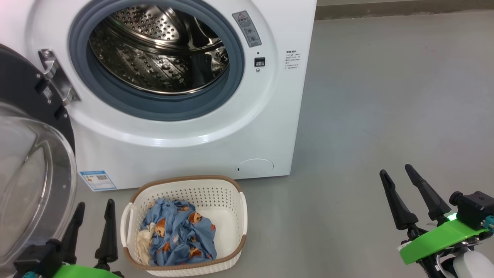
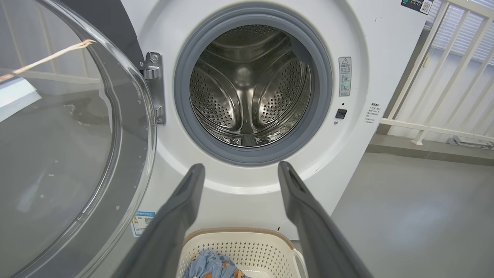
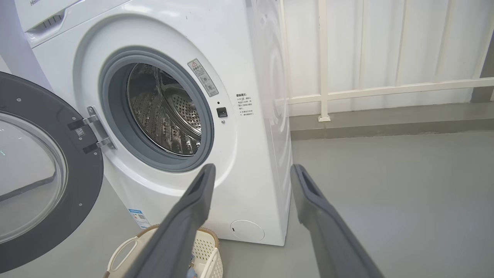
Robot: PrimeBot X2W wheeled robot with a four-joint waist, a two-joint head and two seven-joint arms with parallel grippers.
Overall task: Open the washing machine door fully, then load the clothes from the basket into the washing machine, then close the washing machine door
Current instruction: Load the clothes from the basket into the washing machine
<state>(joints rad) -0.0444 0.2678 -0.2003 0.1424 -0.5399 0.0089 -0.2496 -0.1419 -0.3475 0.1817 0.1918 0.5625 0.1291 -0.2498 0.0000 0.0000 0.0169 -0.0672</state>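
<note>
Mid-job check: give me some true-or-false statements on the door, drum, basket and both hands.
The door is open. True.
The drum holds clothes. False: it is empty; the clothes lie in the basket.
The left hand grips the clothes. False: it is open and empty, beside the basket.
The right hand is open. True.
The basket stands before the washer. True.

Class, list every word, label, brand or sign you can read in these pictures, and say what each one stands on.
"Hisense", cropped and uncertain: brand word atop the washing machine.
Warning label, red triangle sign: text too small.
Print block on its front: too small.
Blue sticker with QR code: blurred.
</note>
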